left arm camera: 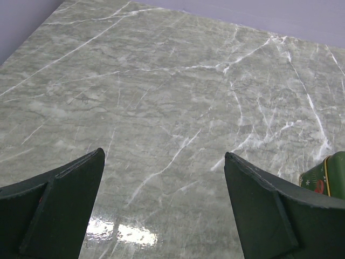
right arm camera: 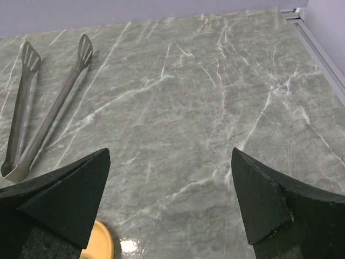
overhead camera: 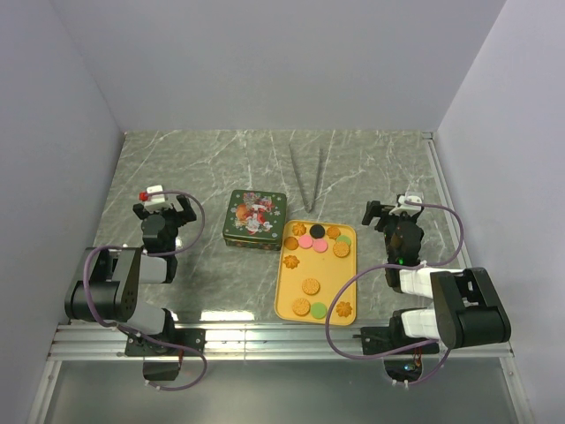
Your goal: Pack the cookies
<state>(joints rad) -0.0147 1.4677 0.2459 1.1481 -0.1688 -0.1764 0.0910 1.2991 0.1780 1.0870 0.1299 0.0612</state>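
Note:
Several cookies (overhead camera: 311, 287) lie on a yellow tray (overhead camera: 287, 296) in the middle near the front: tan rounds, orange-brown flower shapes, pink, green and one dark disc. A closed green tin (overhead camera: 254, 218) with a Christmas picture sits just left of the tray's far end; its corner shows in the left wrist view (left arm camera: 329, 175). My left gripper (overhead camera: 162, 209) is open and empty, left of the tin. My right gripper (overhead camera: 395, 212) is open and empty, right of the tray. The tray's corner shows in the right wrist view (right arm camera: 99, 243).
Metal tongs (overhead camera: 308, 177) lie on the marble table beyond the tray, also in the right wrist view (right arm camera: 40, 116). Purple walls close in the left, back and right sides. A metal rail (overhead camera: 265, 340) runs along the near edge.

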